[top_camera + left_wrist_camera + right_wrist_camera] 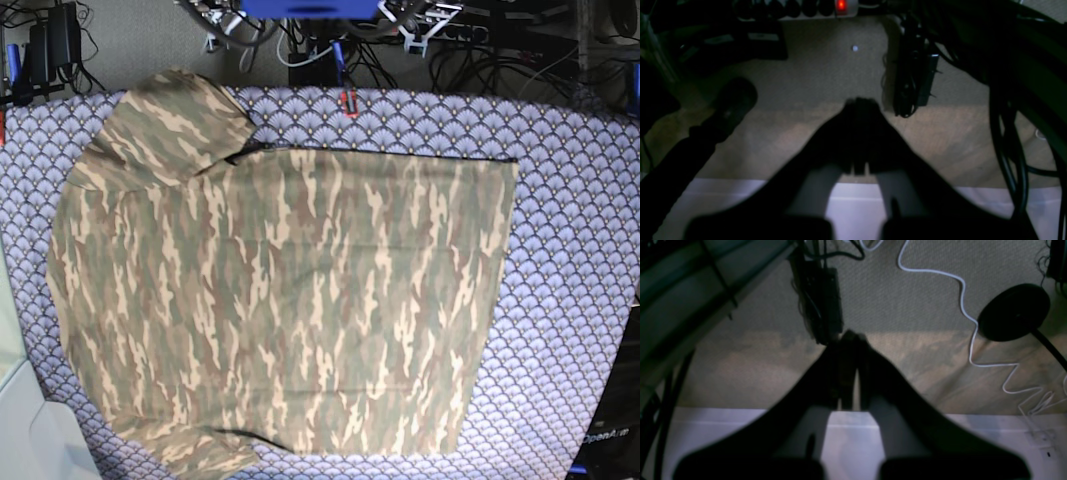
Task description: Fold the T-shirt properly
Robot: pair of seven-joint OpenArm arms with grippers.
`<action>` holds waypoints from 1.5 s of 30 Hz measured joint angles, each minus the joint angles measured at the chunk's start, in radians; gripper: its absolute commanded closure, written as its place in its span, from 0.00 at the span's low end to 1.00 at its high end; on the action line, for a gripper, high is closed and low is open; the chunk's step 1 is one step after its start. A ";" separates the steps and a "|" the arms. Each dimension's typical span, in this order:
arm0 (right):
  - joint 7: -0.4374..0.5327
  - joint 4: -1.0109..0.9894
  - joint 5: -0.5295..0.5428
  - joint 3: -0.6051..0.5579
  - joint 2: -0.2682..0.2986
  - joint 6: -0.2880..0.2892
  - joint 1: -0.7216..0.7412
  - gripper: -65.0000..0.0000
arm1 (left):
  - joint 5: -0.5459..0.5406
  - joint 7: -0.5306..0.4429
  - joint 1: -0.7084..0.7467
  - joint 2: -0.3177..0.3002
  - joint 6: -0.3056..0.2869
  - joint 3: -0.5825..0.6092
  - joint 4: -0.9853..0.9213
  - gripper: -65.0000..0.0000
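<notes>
Closed jaws fill both wrist views: left gripper [858,103] and right gripper [848,336] each pressed together, holding nothing, aimed at floor beyond the table edge. T-shirt [290,300] lies spread flat, centre of base frame, on the purple table cloth [580,200]. No fold started, by my reading. Next: open, descend, pinch an edge.

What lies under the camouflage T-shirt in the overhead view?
The T-shirt lies spread on a purple scallop-patterned table cloth, which shows around its edges. Whatever sits beneath the shirt's middle is covered and cannot be seen; nothing rests on top of it.
</notes>
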 measured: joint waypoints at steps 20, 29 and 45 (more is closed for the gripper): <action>0.001 0.321 0.005 0.000 0.001 -0.004 -0.217 1.00 | 0.003 0.009 0.129 -0.024 -0.013 0.005 0.138 0.99; 0.000 0.592 0.003 -0.001 0.041 -0.004 -0.414 1.00 | 0.001 0.011 0.380 -0.128 -0.006 0.005 0.600 0.99; -0.024 1.470 0.008 0.087 0.066 -0.007 -0.850 1.00 | 0.000 0.027 0.901 -0.195 -0.007 0.000 1.565 0.99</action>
